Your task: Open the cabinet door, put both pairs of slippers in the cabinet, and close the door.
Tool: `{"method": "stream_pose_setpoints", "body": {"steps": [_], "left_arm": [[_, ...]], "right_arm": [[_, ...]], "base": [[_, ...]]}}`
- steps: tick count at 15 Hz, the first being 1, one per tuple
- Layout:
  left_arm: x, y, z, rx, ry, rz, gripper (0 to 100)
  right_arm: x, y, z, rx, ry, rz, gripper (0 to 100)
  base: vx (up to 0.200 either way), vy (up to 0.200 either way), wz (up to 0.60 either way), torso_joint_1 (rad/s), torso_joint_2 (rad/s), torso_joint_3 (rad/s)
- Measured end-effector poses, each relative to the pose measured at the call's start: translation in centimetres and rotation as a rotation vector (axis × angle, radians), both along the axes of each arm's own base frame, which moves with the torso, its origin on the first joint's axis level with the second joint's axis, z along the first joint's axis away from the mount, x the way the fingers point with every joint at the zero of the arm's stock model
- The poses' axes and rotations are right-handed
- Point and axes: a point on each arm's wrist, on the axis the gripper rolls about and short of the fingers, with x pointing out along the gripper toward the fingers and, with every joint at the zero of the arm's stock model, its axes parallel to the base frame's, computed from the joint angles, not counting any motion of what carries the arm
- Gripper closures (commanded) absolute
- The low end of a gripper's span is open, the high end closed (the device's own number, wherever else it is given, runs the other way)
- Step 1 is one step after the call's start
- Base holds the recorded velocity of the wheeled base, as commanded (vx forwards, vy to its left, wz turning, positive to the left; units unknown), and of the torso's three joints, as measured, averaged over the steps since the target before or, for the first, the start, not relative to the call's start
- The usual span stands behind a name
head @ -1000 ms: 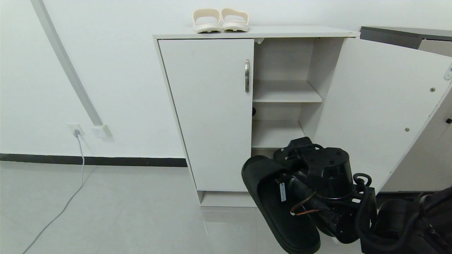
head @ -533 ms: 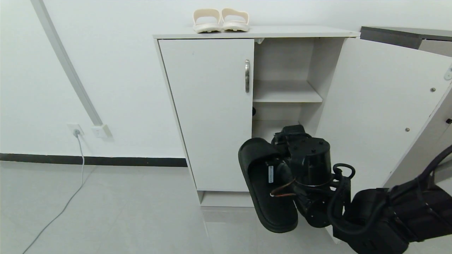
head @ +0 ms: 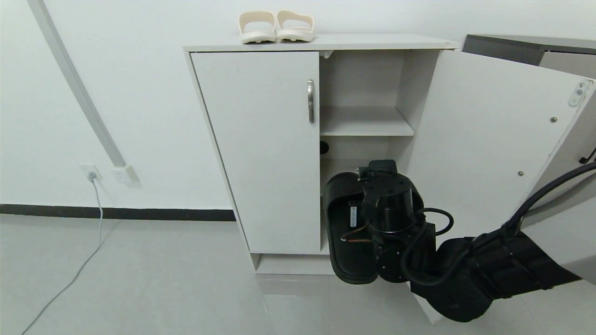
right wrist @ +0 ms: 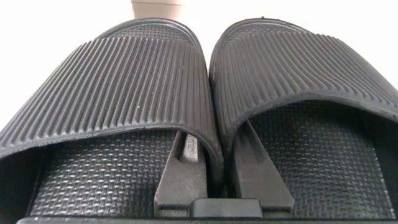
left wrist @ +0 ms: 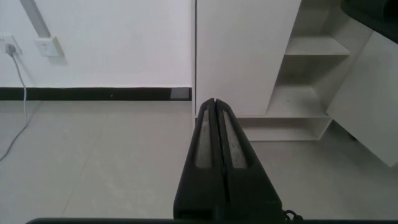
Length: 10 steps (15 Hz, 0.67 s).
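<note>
At the mouth of the cabinet's [head: 321, 43] open right half, a pair of black slippers [head: 347, 232] is being held by the right tool [right wrist: 217, 174]. One finger is sitting inside each slipper, so the tool is clamped on the two adjoining side walls, which are being pressed together. The pair is being carried side by side, toes toward the lower shelves and heels hanging lower, above the floor [head: 116, 279]. Whether the toes are past the front edge cannot be told. The right door [head: 484, 139] is standing swung wide open, while the left door [head: 258, 149] is lying shut with its metal handle [head: 310, 101] beside the opening. On top of the cabinet, a pair of cream slippers [head: 276, 27] is sitting side by side. The left tool [left wrist: 214, 134] is hanging over the floor in front of the cabinet, fingers pressed together on nothing. A cable [head: 79, 270] is trailing from a wall socket [head: 89, 173] across the floor.
</note>
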Motion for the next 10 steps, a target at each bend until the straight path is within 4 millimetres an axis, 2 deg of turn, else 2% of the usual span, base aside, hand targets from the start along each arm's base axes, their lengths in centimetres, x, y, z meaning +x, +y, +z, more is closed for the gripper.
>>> {"method": "stream_pose_setpoints", "body": {"steps": [1,6,10], "left_arm": [[0.0,0.0,0.0,0.0,-0.001,0.0,100],[0.0,0.0,0.0,-0.002,0.0,-0.001,100],[0.0,0.0,0.0,-0.003,0.001,0.0,100]], "right_arm": [[-0.1,0.1,-0.3,-0.005,0.006,0.004,100],[0.2,-0.1,-1.2,-0.023,0.024,-0.004,100],[1.8,-1.2,-2.5,-0.025,0.04,-0.024,100]], "base": [[0.0,-0.2,0.0,-0.002,0.0,0.002],[0.0,0.0,0.0,0.0,0.0,0.0],[0.0,0.0,0.0,0.0,0.0,0.0]]}}
